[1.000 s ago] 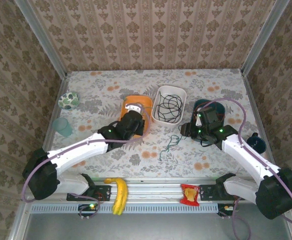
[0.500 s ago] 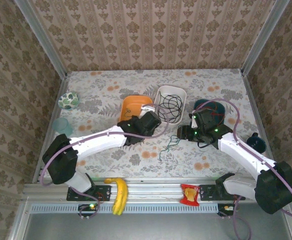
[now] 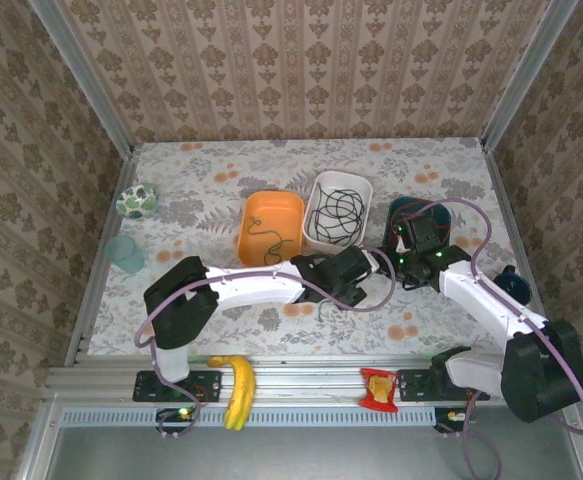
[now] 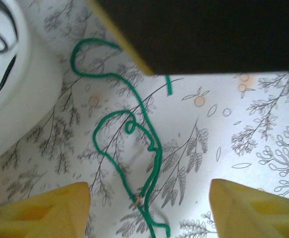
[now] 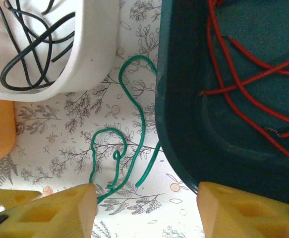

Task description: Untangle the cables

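Green cable (image 4: 158, 152) lies loose on the bench (image 3: 191, 170) beside the white tub (image 4: 15, 99); our left gripper (image 4: 149, 204) has just swung across above it, joining the right gripper (image 5: 144, 204), both jaws spread, ready to grasp.

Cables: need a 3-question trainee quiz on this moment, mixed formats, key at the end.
1. Multiple choice: what colour are the cables in the white bin? A red, B black, C green.
2. True or false: the green cable lies on the table, beside the teal bin.
3. Fill in: the teal bin holds ___ cables.
Key: 1 B; 2 true; 3 red.
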